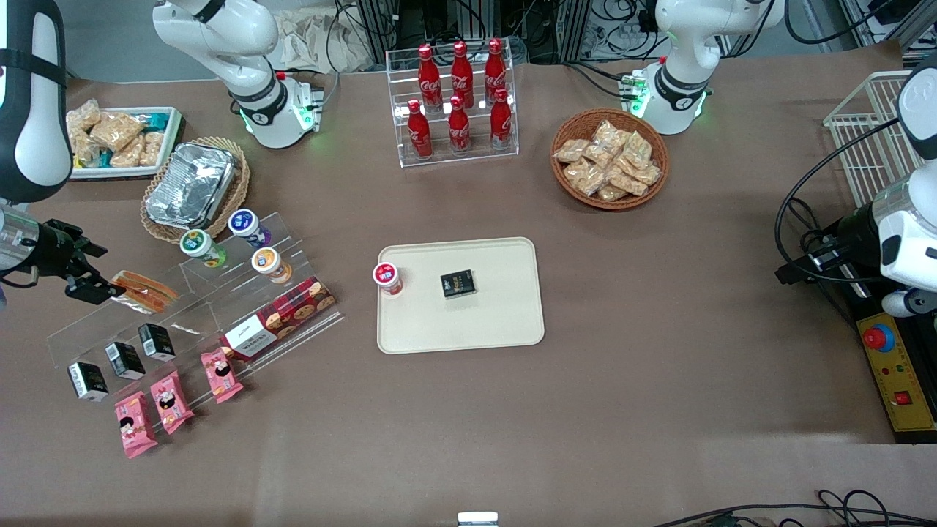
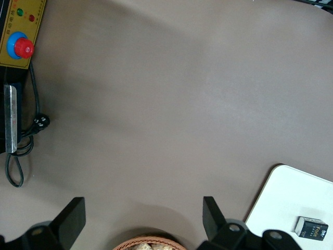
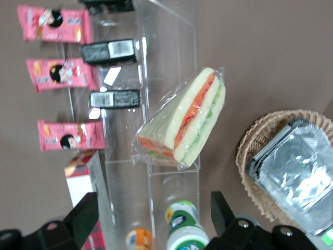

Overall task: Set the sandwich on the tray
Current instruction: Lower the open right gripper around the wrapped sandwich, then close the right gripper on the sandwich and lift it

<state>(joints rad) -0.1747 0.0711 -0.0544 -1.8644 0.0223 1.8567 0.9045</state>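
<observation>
The sandwich (image 1: 144, 289) (image 3: 184, 122), a clear-wrapped wedge of white bread with red-orange and green filling, lies on the top step of a clear acrylic shelf (image 1: 190, 307). My right gripper (image 1: 95, 271) (image 3: 153, 213) hovers just beside it, toward the working arm's end of the table. It is open, nothing is between its fingers, and it is not touching the sandwich. The cream-beige tray (image 1: 505, 322) (image 2: 281, 203) lies at the table's middle, holding a red-lidded cup (image 1: 388, 278) and a small black box (image 1: 458, 284).
The shelf also carries yogurt cups (image 1: 203, 247), a cookie box (image 1: 282, 318), black cartons (image 1: 124, 359) and pink packets (image 1: 172, 401). A foil container in a wicker basket (image 1: 192, 183) stands close by. A cola rack (image 1: 457, 102) and a snack basket (image 1: 610, 159) stand farther from the camera.
</observation>
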